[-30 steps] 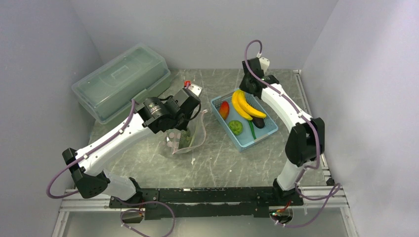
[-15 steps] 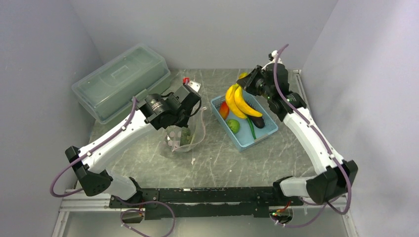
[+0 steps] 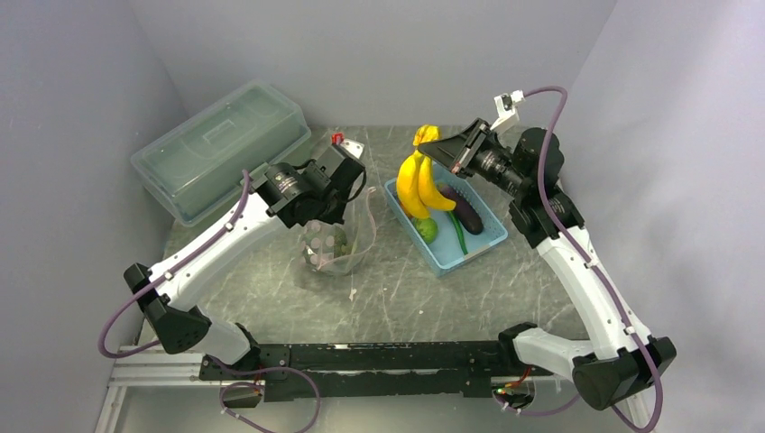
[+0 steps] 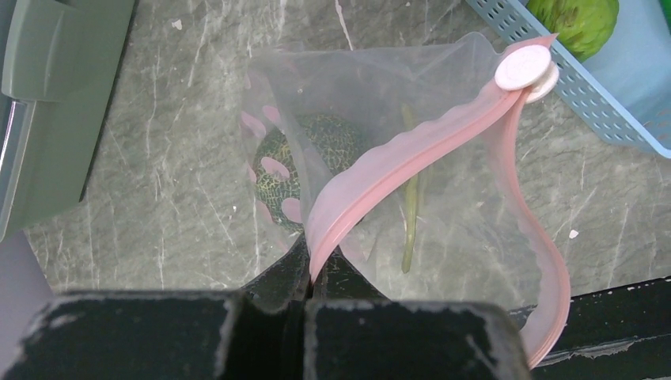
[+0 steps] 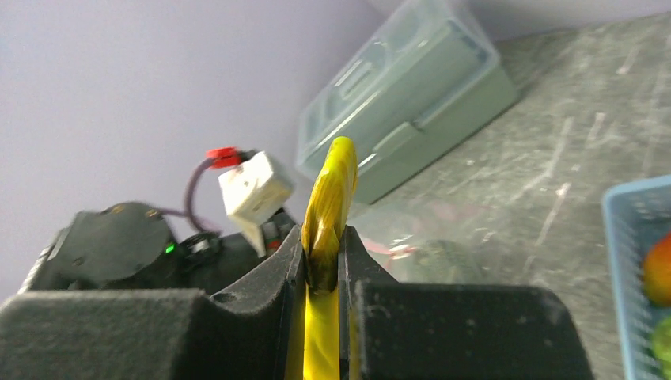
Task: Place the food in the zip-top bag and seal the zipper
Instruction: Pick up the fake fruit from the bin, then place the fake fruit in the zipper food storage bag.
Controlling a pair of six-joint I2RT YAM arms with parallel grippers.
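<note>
**Bananas held over the basket, bag mouth held open beside it**

The right end effector (image 3: 439, 150) is clamped on the stem of the bananas (image 3: 415, 185), so the bunch hangs above the blue basket (image 3: 469, 253). The left end effector (image 4: 311, 279) is closed on the pink zipper strip (image 4: 411, 154). It holds the bag (image 3: 336, 245) up from the surface with the mouth gaping, and a netted green lump (image 4: 305, 150) is already inside. To do this step well, I think the bunch should enter tips first at the widest part of the loop, away from the white slider (image 4: 524, 67). It should be released only when it is mostly inside. The left grip needs to be firm, because the floppy film can fold shut under the weight.
</note>
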